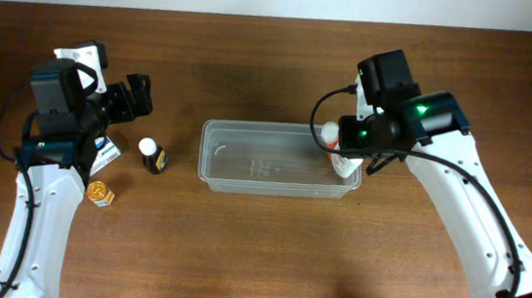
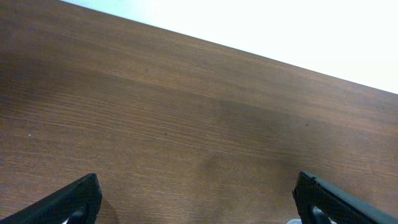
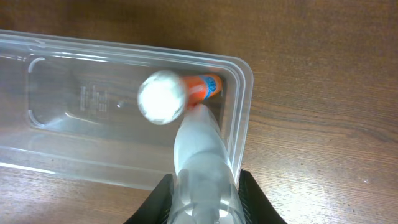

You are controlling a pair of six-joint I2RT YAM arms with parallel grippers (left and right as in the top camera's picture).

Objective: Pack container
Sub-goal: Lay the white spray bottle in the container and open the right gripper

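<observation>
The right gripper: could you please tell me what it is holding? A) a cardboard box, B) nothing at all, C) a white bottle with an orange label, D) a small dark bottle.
C: in the right wrist view the right gripper grips a white bottle with an orange label, its cap over the right end of the container.

From above, the left and middle of the tub (image 1: 246,157) are lying open. At its 3 o'clock end the right gripper (image 3: 204,198), gripping a white bottle (image 1: 330,132), is filling the room. A small dark bottle (image 1: 154,156) is standing at the tub's 9 o'clock, blocking that side.
</observation>
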